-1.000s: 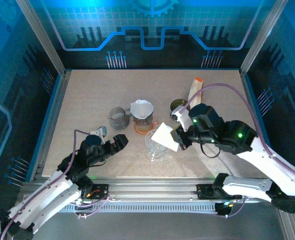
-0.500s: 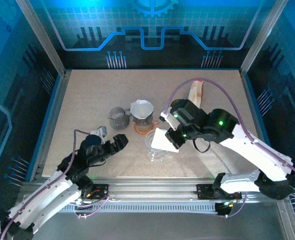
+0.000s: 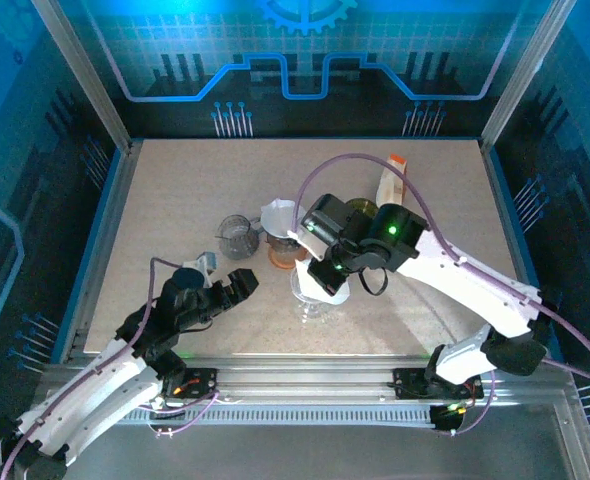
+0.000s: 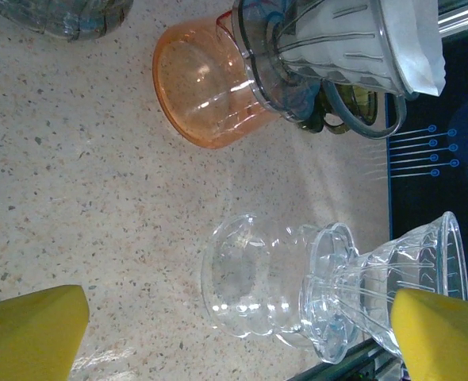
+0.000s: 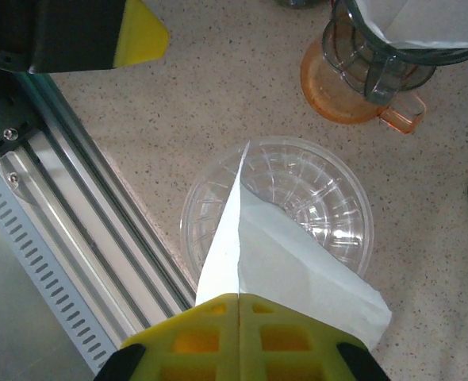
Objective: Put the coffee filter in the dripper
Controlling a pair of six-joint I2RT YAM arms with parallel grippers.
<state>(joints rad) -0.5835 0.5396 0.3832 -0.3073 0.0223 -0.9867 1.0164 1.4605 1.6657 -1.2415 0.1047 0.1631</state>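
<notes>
Holding the white coffee filter pinched tight, the right gripper has swung in from the right side of the clear dripper and now hangs right over it. The folded filter covers part of the dripper's open mouth; I cannot tell if it touches the glass. The left gripper has not moved. It stays spread wide, low over the tabletop, just left of the dripper. An orange cup sits behind the dripper.
</notes>
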